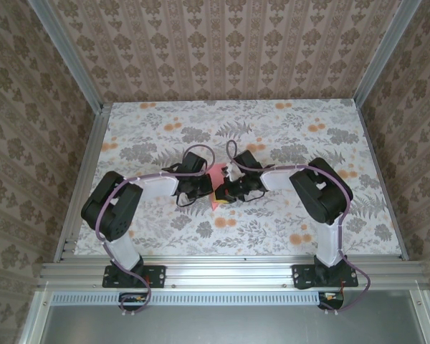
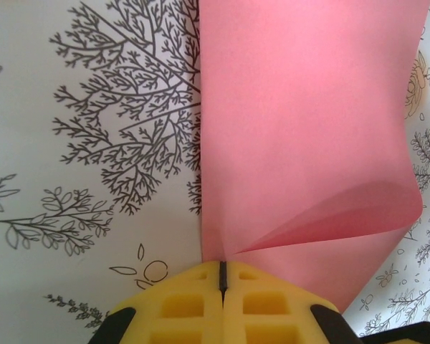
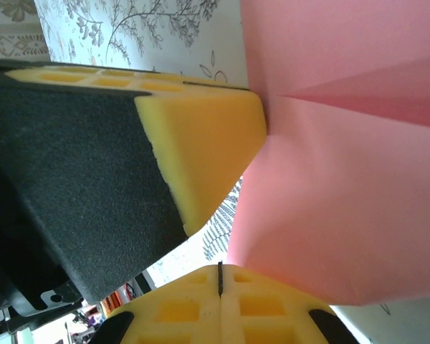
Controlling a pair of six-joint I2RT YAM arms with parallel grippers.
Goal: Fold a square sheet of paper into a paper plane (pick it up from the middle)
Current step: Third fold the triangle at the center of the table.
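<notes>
Folding looks begun: your left tool [image 2: 222, 278] and right tool [image 3: 220, 276] are each closed tight on the square sheet of paper [image 2: 301, 107] mid-counter [image 1: 308, 115]; next, align edges, press the crease.

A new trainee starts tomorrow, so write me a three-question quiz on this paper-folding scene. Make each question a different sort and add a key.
1. True or false: the pink sheet of paper lies flat on the floral tabletop.
2. The left arm's fingers are: A) spread wide above the sheet; B) shut on the sheet; C) resting on the tabletop, away from the sheet.
3. Fill in: in the top view the sheet sits ___ the left arm's fingers and the right arm's fingers.
Key: 1 false, it is bowed, with one flap curling up; 2 B; 3 between.
</notes>
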